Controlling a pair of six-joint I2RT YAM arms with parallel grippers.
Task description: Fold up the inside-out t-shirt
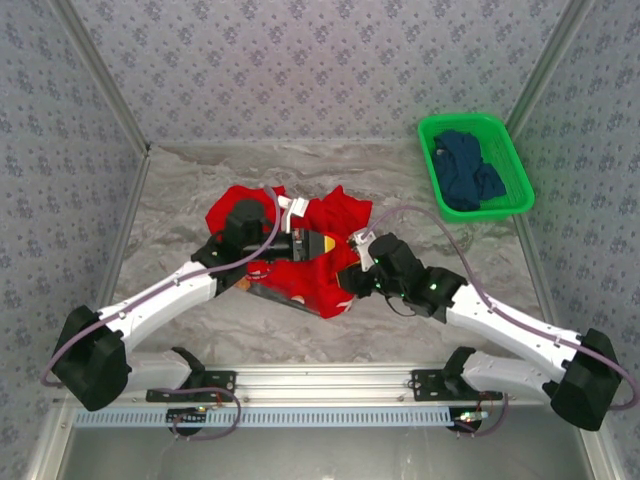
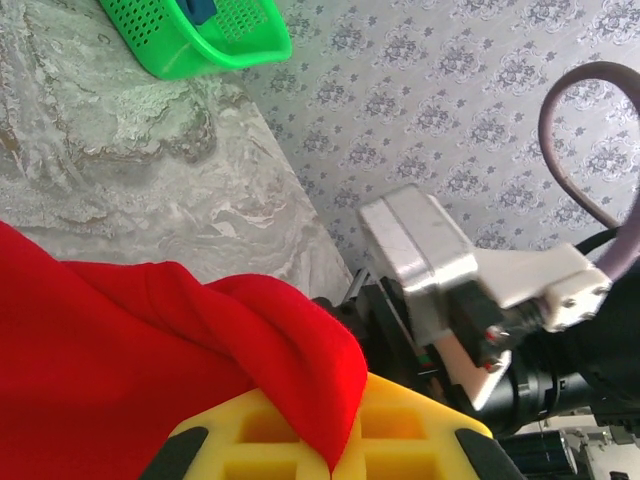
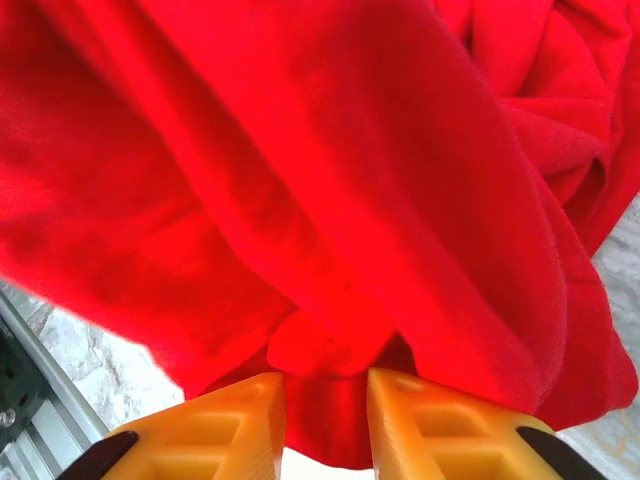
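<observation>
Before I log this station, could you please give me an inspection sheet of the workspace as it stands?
Surface: grey marbled table.
Job's things: red t-shirt, crumpled mid-table, not yet folded.
Clutter: green basket at the far right, holding a navy garment.
Grippers: left gripper shut on t-shirt cloth; right gripper part open around a bunched fold of it.
Cables: purple-grey cables loop off each arm; no snag seen.
Surroundings: patterned walls; metal rail along the near edge.
</observation>
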